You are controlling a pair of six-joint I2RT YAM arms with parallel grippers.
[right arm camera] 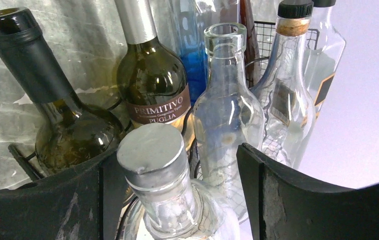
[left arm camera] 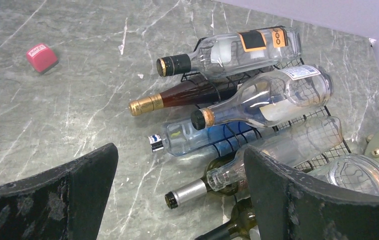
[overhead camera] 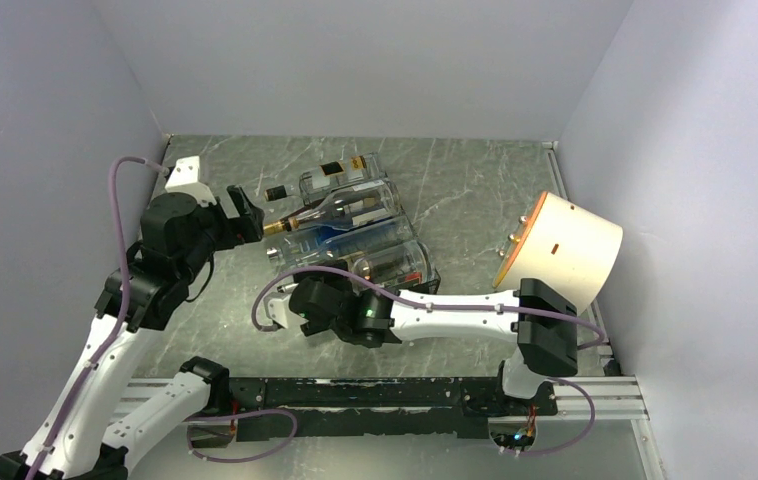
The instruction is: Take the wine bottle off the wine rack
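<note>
The black wire wine rack (left arm camera: 305,117) lies on the grey marble table, loaded with several bottles lying necks to the left (overhead camera: 355,215). My right gripper (right arm camera: 177,190) is open, its jaws straddling the neck of a clear bottle with a silver cap (right arm camera: 152,155). The left finger (right arm camera: 52,200) is close beside the cap and a gap shows at the right finger (right arm camera: 302,200). Beside that bottle lie a dark green one with a black capsule (right arm camera: 67,130), a Primitivo wine bottle (right arm camera: 152,85) and an uncapped clear one (right arm camera: 227,100). My left gripper (left arm camera: 180,185) hangs open and empty left of the rack.
A cream cylinder with an orange face (overhead camera: 565,245) lies tilted right of the rack. A small pink block (left arm camera: 41,56) sits on the table at the far left. Grey walls close in the table on three sides.
</note>
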